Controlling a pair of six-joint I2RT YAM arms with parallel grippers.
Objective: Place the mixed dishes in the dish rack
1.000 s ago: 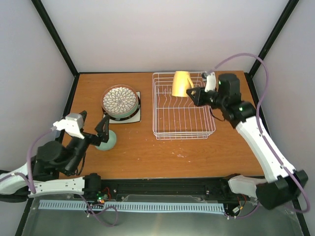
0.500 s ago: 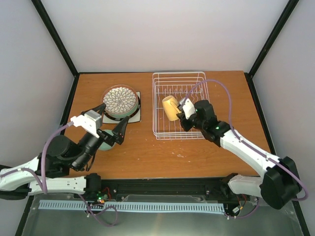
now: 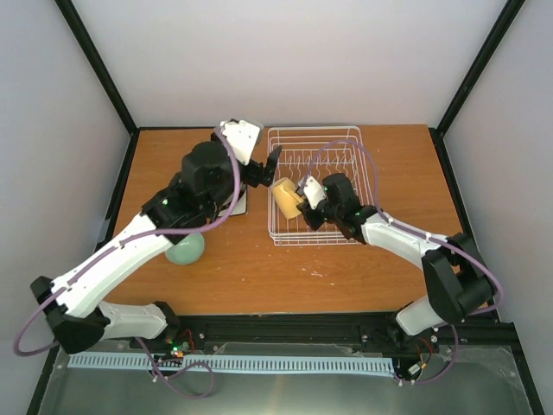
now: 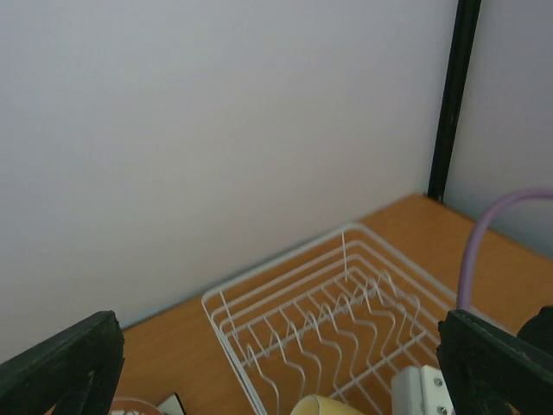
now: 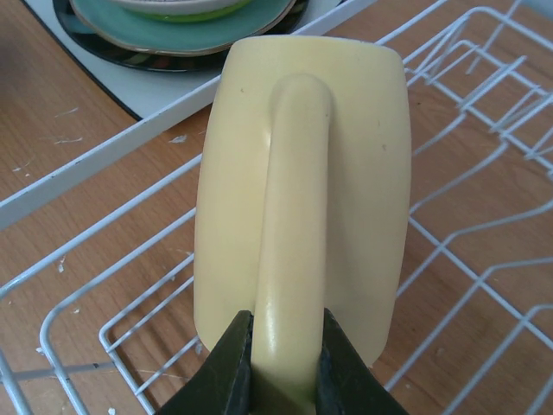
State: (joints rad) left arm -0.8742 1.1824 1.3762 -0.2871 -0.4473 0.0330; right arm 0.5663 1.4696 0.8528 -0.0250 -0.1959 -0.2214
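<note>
Yellow ceramic mug, pinched by its handle in our right claw, sits low in the white wire dish rack, near-left corner. Our left claw gapes empty. Next, we judge: set it down, then release.

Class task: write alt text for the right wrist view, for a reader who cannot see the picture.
The right pincer grips a yellow mug by its handle, holding it just inside the rim of the white wire dish rack. Beyond the rim, round plates are stacked on a square white plate on the wooden table.
</note>
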